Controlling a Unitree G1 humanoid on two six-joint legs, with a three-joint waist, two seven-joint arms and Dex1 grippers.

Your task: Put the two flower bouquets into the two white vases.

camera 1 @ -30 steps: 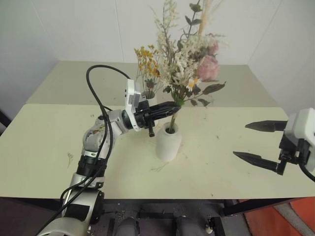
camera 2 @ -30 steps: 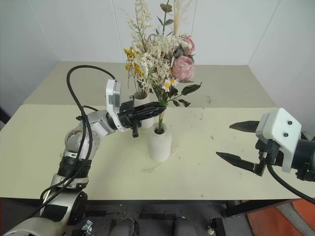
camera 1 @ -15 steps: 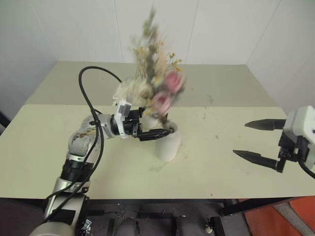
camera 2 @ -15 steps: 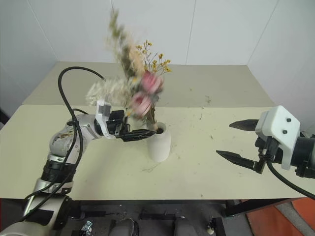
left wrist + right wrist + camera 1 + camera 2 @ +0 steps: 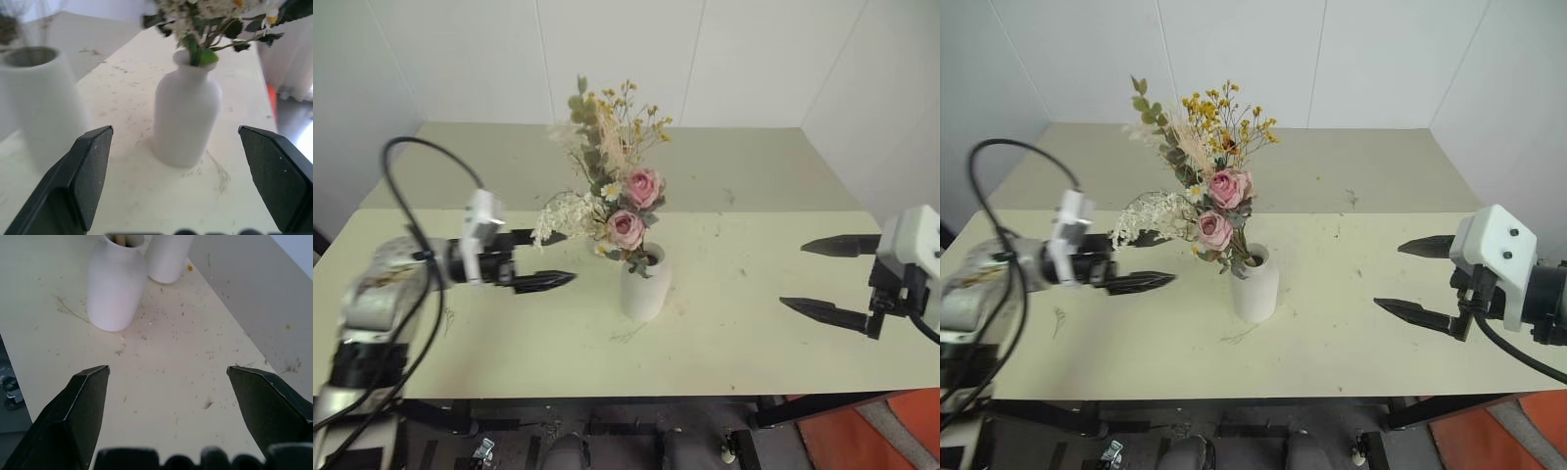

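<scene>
The shorter, dome-shaped white vase [image 5: 644, 285] stands near the middle of the pale tabletop [image 5: 724, 333], and the rose bouquet [image 5: 625, 227] sits in its small mouth, leaning toward the robot's left, with two pink roses, white sprigs that spread out low on the left, green leaves and a small daisy-like bloom. Behind the roses rises the wispy bunch of yellow-orange dried flowers [image 5: 631, 110] on thin stems; from the head views its foot is hidden by the rose bouquet. The taller, slim white vase [image 5: 39, 103] shows in the left wrist view as a blurred cylinder just beside the dome-shaped vase, and the right wrist view shows the two vases standing close together, the slim one behind. The left gripper [image 5: 545, 258] hangs over the tabletop to the left of the dome vase, apart from it, pointing toward it, with its two black fingers spread wide and nothing between them; the white sprigs droop just above its upper finger. The right gripper [image 5: 830, 279] hovers well apart at the right side of the tabletop, its fingers also spread wide and empty, pointing toward the vases. Small bits of plant litter lie scattered over the tabletop around the vases.
</scene>
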